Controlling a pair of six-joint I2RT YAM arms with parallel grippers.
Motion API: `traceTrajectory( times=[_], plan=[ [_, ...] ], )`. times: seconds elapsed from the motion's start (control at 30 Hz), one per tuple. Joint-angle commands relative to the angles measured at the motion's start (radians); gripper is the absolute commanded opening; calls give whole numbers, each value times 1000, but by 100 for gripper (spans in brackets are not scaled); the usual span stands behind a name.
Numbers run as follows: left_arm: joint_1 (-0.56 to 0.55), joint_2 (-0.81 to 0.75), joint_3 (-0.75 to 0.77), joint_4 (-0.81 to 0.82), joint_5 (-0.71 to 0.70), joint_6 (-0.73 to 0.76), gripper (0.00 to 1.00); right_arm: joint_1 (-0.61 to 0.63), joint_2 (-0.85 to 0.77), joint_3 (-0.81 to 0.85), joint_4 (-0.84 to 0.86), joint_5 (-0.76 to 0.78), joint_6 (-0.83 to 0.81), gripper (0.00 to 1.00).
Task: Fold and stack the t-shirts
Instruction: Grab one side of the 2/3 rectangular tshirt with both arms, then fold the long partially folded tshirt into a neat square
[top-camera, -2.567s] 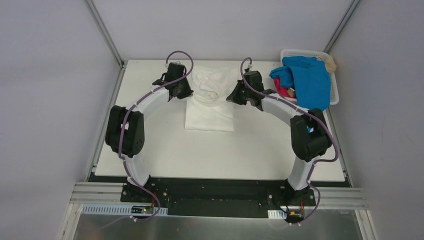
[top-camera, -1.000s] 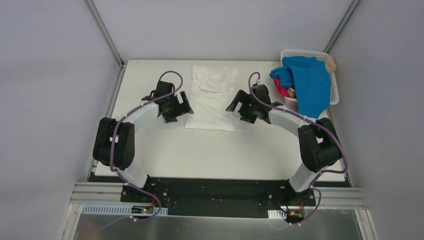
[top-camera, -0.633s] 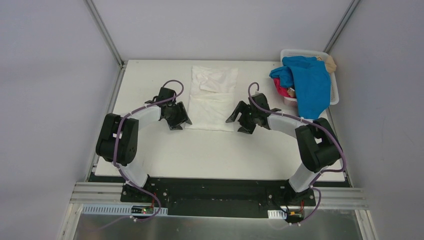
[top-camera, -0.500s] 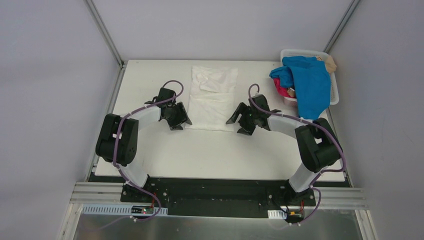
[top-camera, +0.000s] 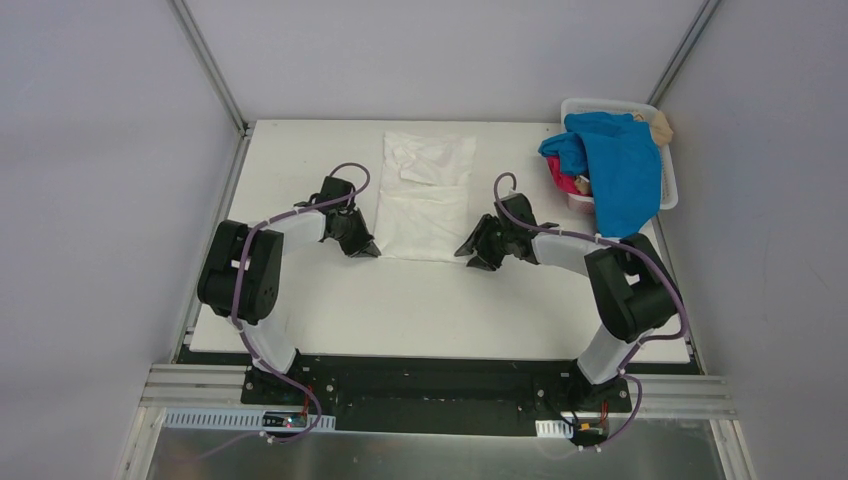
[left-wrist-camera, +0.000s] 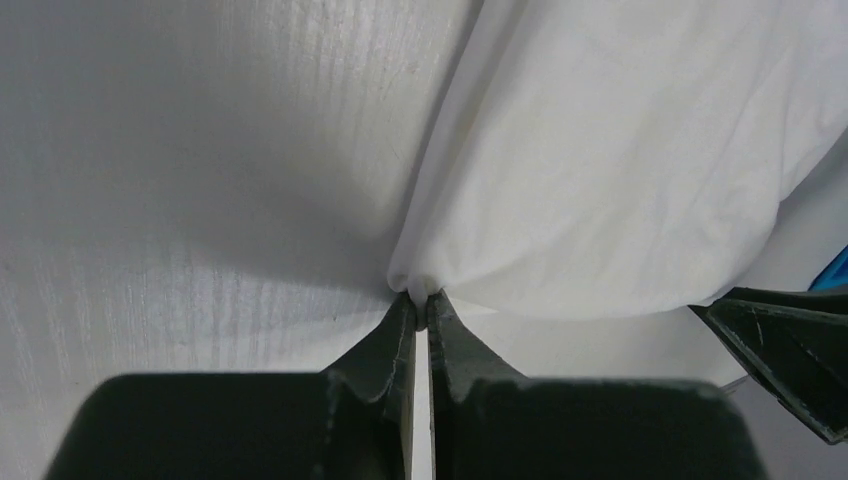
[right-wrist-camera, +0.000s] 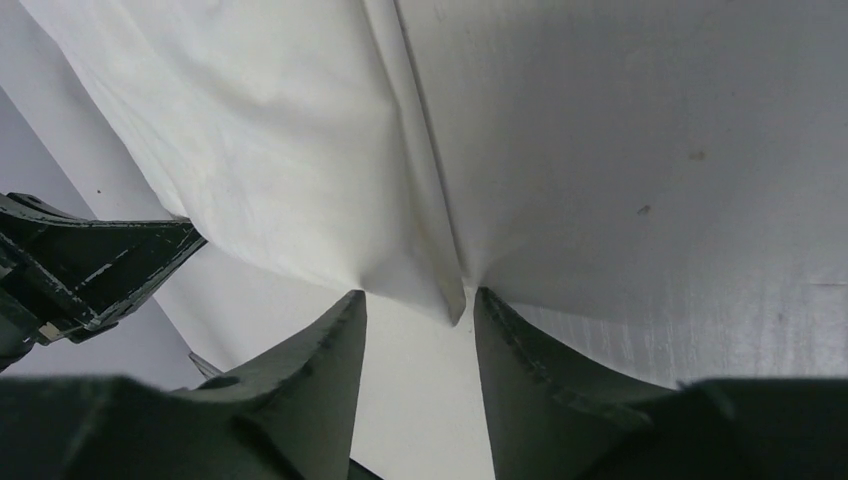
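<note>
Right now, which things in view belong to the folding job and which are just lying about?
Job: white t-shirt; blue t-shirt; pink t-shirt; tan t-shirt; left gripper, pinching the white one's corner; right gripper, open at the other corner.
Lying about: white slotted basket; table.

White matte tabletop (top-camera: 440, 310), boxed in by plain grey walls (top-camera: 100, 150). Aluminium posts (top-camera: 210, 65) at back corners, aluminium rail (top-camera: 190, 388) along near edge. Light even, diffuse.

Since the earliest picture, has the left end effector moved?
Yes: the left end effector came nearer the table's front edge, to the white t-shirt's near corner.
</note>
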Motion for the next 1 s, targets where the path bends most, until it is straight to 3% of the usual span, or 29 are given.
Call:
traceTrajectory(
  times=[0.0,0.07,0.17,0.4,0.67,0.83,0.97],
  plan=[
    [-10,41,7,-16,-49,22,0,9,29,-1,30,-1,18,44],
    [-11,24,-10,-7,-72,23,0,16,29,-5,42,13,20,34],
    [-16,-15,-41,21,-83,31,0,16,18,-9,47,23,20,0],
    [-74,-236,-177,47,-147,39,0,37,-95,-18,-71,-133,-53,0],
    [-102,-696,-411,-44,-154,-31,0,71,-343,-96,-271,-328,-106,0],
    [-136,-1005,-413,-176,-156,-43,0,113,-506,-107,-350,-461,-85,0],
    [-138,-1155,-375,-223,-137,-50,0,115,-597,-110,-354,-519,-40,0]
  ],
)
